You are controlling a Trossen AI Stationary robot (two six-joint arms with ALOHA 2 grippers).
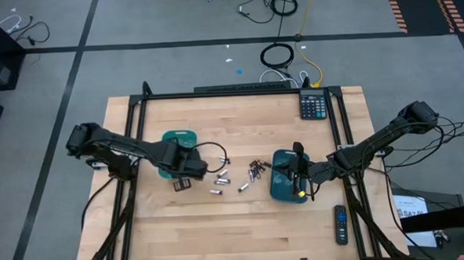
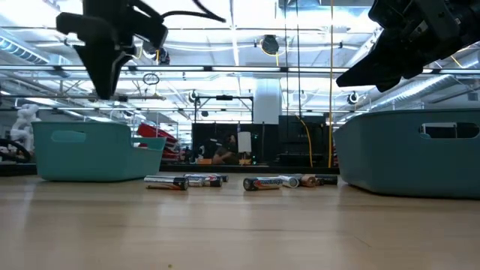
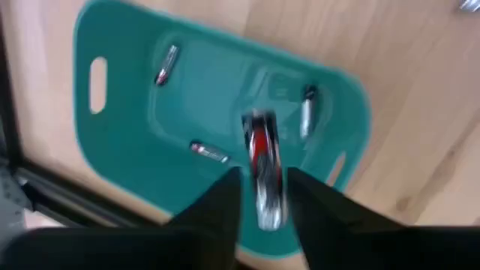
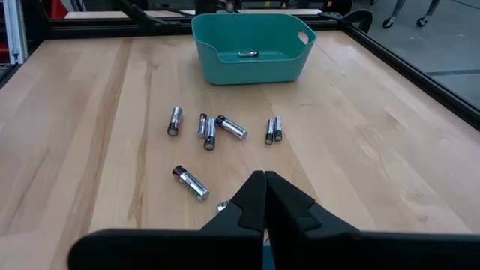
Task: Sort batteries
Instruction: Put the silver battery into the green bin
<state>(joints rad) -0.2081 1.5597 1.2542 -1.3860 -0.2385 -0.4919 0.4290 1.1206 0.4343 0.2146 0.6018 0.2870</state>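
My left gripper (image 3: 264,214) hangs over the left teal tray (image 3: 150,172), letting go of a silvery battery with a red band (image 3: 260,150). Three more batteries lie on that tray's floor (image 3: 208,152). Loose batteries lie on the wood between the two trays: silvery ones (image 1: 221,178) and a dark cluster (image 1: 254,170). They also show in the right wrist view as scattered batteries (image 4: 217,127). My right gripper (image 4: 264,187) is shut and holds nothing that I can see. It hovers at the right teal tray (image 1: 285,186). My left gripper parts its two fingers around the battery, at the end nearer the wrist (image 3: 268,199). The fingers come from above, pointing down, and the battery runs along them and sticks out past their tips. It is still clear above the tray floor.
A calculator (image 1: 313,105) sits at the far edge of the table and a black remote (image 1: 340,223) lies near the right front corner. Dark frame rails run along the table's sides. Bare wood stretches in front of the batteries and trays (image 1: 220,224).
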